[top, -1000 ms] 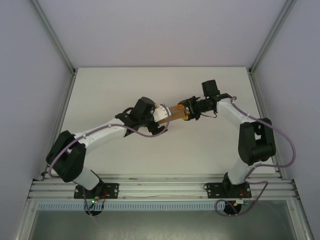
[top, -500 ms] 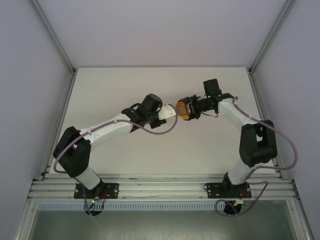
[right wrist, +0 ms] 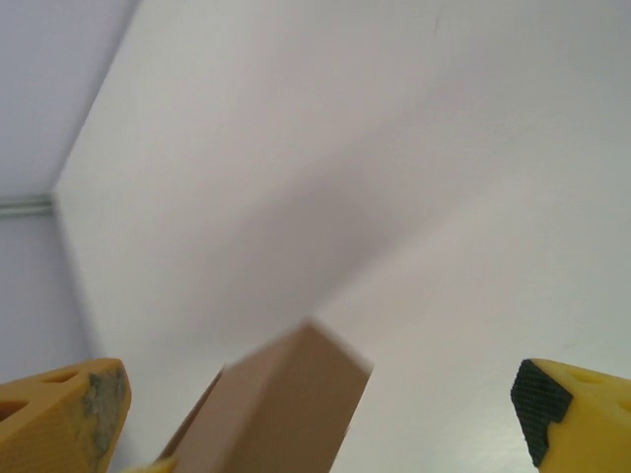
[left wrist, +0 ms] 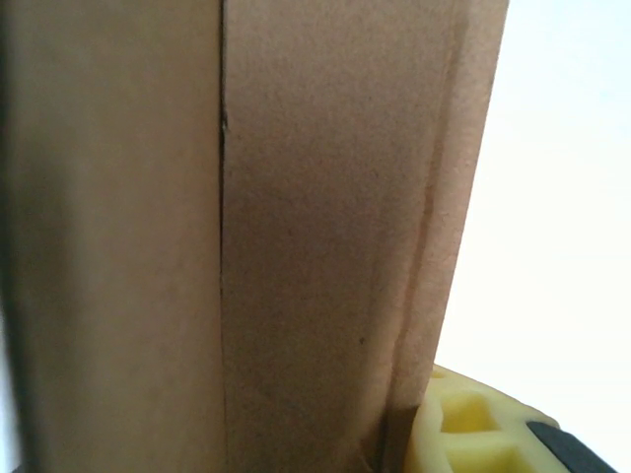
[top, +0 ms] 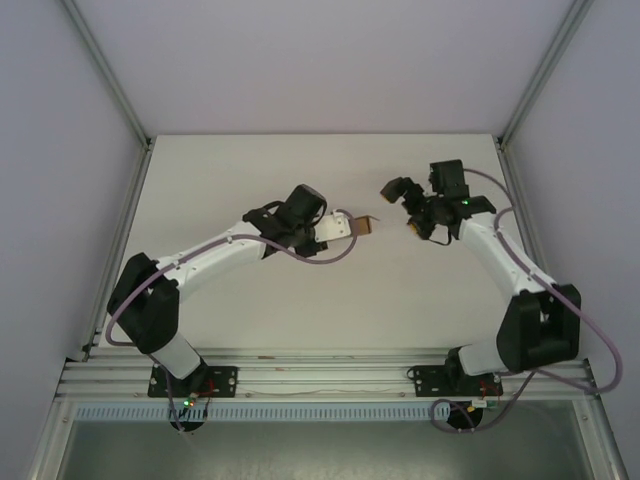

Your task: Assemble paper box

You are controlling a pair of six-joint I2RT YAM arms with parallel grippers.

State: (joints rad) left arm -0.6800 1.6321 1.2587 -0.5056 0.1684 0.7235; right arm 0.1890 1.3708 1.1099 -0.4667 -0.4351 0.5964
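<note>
right fingers (right wrist: 61, 412) now wide, off the paper box (right wrist: 286, 404)

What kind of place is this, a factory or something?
More likely a lab test cell: a white table boxed in by plain panels on an aluminium frame, with a left arm and right arm bolted to a rail at its edge, handling a box.

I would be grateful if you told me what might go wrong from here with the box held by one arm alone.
1. The left gripper alone grips the paper box; the box may slip or swivel in that single pinch.
2. The pinch may crease or crush the thin cardboard.
3. The right gripper stands open and apart from the box, facing its free end; a slightly off approach could knock it askew.
</note>
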